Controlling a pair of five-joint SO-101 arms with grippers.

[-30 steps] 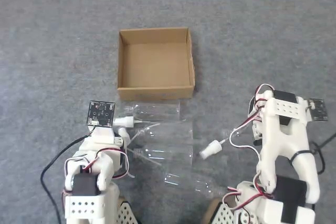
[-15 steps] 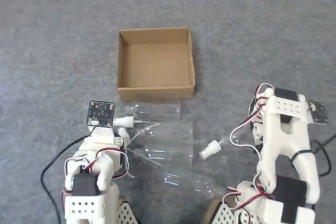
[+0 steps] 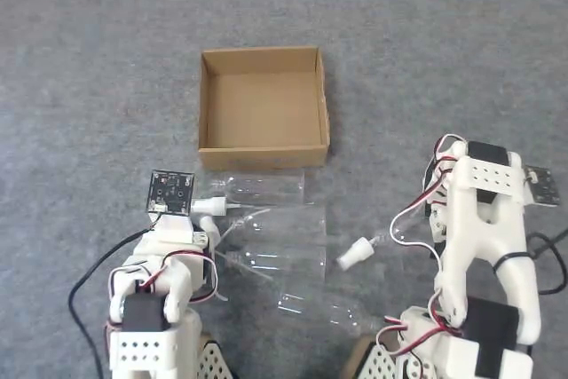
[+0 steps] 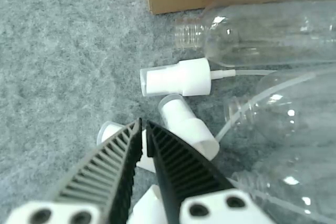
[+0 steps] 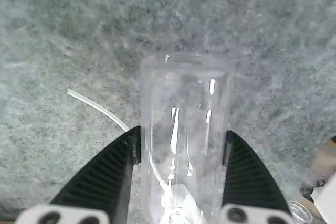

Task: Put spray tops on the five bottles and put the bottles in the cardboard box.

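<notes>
Four loose bottles (image 3: 275, 259) lie on their sides on the grey bench (image 3: 89, 86), packed together between your two arms. They sit just in front of the cardboard box (image 3: 264, 155), which stands open-topped beyond them. The bottle nearest the box (image 4: 262, 30) shows a bare threaded neck, close to the box wall.

Your left gripper (image 4: 144, 128) hangs low over a huddle of white spray tops at the neck end of that cluster. Its jaws are pressed almost together, with only a sliver of gap at the tips. One spray top (image 4: 178, 77) lies flat with its thin tube pointing toward the bottles. A second (image 4: 189, 127) lies just beside the jaw tips, and a third (image 4: 110, 132) is partly hidden behind them.

Your right gripper (image 5: 181, 145) has its jaws part open over the fifth bottle's body, one jaw on each side. From above, that bottle sits apart from the cluster, under the right arm (image 3: 484, 246). A white capped top (image 3: 355, 253) lies loose by its neck, pointing toward the other bottles. You cannot tell whether the bottle rests on the bench or is lifted off it.
</notes>
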